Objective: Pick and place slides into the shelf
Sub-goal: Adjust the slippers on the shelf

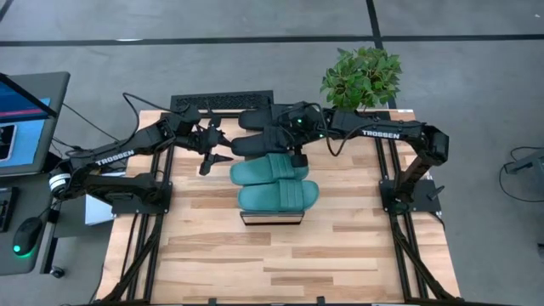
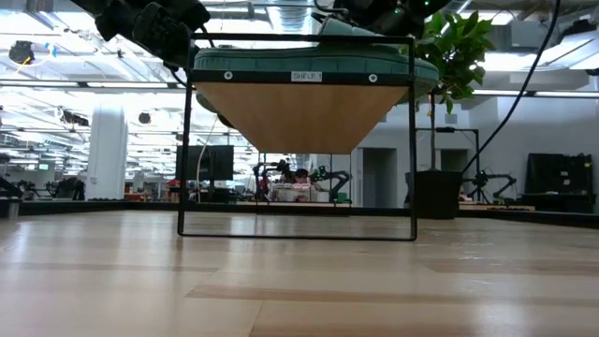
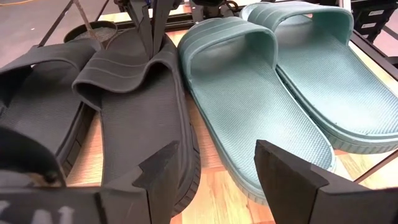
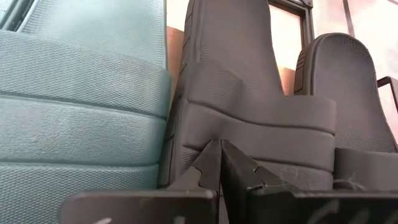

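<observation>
The shelf [image 1: 272, 218] stands mid-table; in the low view it is a raised wooden board [image 2: 299, 112] on a black wire frame. Two teal slides [image 1: 270, 171] [image 1: 279, 196] and two black slides [image 1: 255, 120] [image 1: 252, 145] lie side by side on it, soles down. My right gripper [image 4: 221, 149] is shut, slanting down onto the black slide next to the teal pair. My left gripper [image 3: 217, 186] stands open at the slides' left ends, level with the gap between that black slide [image 3: 137, 124] and the nearest teal one [image 3: 249, 106], touching nothing. My right gripper presses its shut fingertips [image 3: 149, 34] onto the top of the black slide's strap [image 4: 249, 130], near the edge toward the teal slide. The fingers slant down from the table's right side. The strap is dented under them [image 3: 134, 68], and the slide lies flat on the shelf.
A potted plant [image 1: 361, 75] stands at the table's far right corner and a keyboard [image 1: 223, 102] along the far edge. A screen [image 1: 21, 119] sits off the table's left side. Bare wooden tabletop [image 1: 280, 263] lies in front of the shelf.
</observation>
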